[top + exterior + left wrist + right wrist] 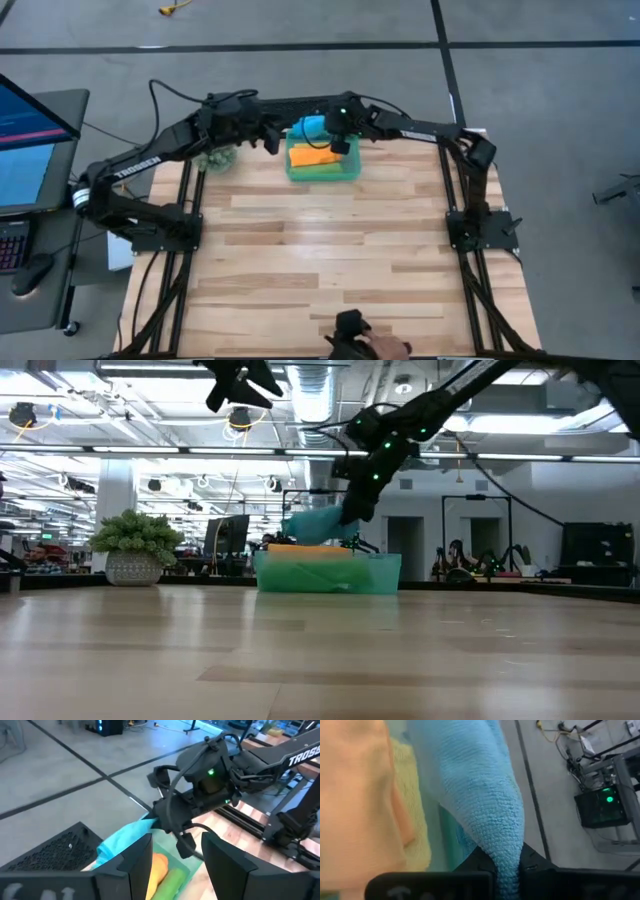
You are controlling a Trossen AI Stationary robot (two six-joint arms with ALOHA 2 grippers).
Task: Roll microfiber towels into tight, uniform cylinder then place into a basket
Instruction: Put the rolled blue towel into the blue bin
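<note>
At the far edge of the bench (330,260), the basket (352,172) already holds the orange towel (312,156) and green towel (315,172). The blue towel (312,127) hangs over its far rim, just above and behind the opening. The right claw (340,143) is the nearer one — pressed together, pinching the blue towel's end. The left claw (268,138) hovers just beside, fingers spread — holding nothing.
</note>
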